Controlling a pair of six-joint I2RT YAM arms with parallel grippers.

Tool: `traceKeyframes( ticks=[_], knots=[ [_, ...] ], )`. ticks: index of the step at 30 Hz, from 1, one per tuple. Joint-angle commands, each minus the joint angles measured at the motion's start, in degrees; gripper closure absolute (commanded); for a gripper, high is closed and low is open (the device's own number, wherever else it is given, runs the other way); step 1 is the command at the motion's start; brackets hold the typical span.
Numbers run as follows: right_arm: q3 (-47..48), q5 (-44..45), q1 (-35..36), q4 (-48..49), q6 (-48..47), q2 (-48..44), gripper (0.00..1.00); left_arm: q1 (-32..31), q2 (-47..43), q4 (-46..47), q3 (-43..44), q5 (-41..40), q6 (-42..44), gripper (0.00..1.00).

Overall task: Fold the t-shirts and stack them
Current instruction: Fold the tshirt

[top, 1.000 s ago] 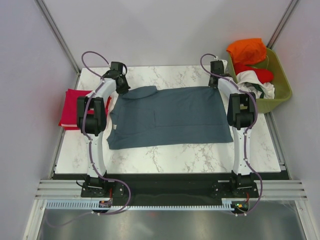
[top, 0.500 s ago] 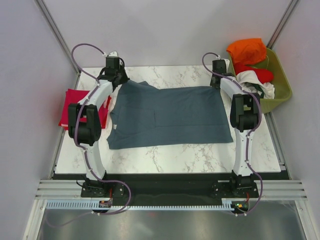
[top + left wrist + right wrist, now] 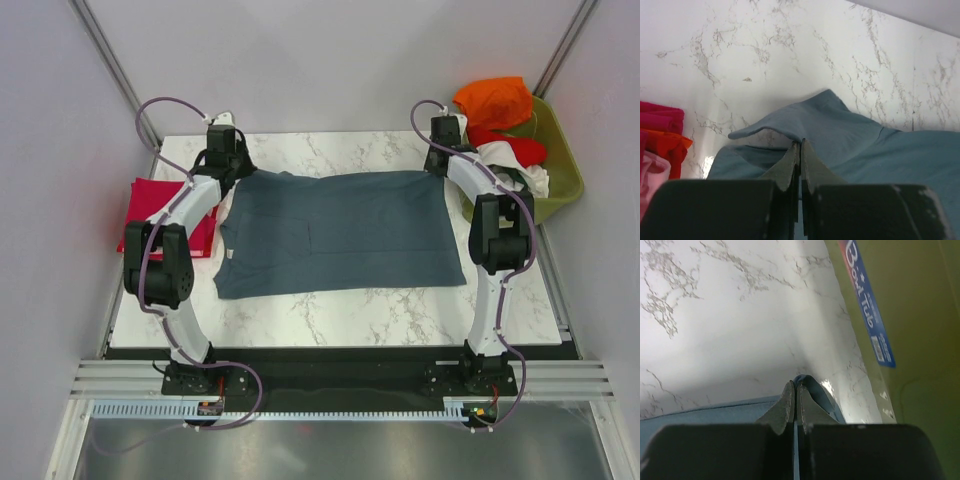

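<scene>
Top external: a blue-grey t-shirt [image 3: 340, 232] lies spread flat across the middle of the marble table [image 3: 340, 312], its long side running left to right. The left gripper [image 3: 236, 168] sits at the shirt's far left corner and the right gripper [image 3: 438, 166] at its far right corner. Both arms reach forward along the shirt's short edges. From this height it is hard to tell how the jaws stand. A red folded t-shirt [image 3: 142, 212] rests on the left edge of the table, just beside the left arm and apart from the blue-grey one. An olive-green basket [image 3: 562, 172] stands off the far right corner of the table. It holds an orange t-shirt [image 3: 495, 100] on top, a red t-shirt [image 3: 522, 150] under it and a white t-shirt [image 3: 508, 160] spilling over the near rim.

Left wrist: the fingers [image 3: 787, 167] are pressed together and pinch a fold of the blue-grey cloth. The corner beyond the tips curls up slightly off the marble. The red folded shirt shows at the left edge of the view.

Right wrist: the fingers [image 3: 782, 412] are likewise pressed together, pinching the shirt's corner, which pokes out just past the tips. The basket wall rises close on the right, with a blue label [image 3: 867, 305] on it.
</scene>
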Motion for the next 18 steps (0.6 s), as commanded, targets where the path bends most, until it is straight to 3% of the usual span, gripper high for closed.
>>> traceKeyframes(
  ticks=[1, 18],
  knots=[
    [-2.7, -0.2, -0.3, -0.3, 1.1, -5.4, 1.0, -0.6, -6.4, 5.5, -2.5, -1.1, 3.1, 0.98],
    [-16.6, 1.0, -0.3, 0.0, 3.8, -17.8, 1.0, -3.6, -25.3, 15.7, -23.2, -8.9, 4.9, 0.98]
  ],
)
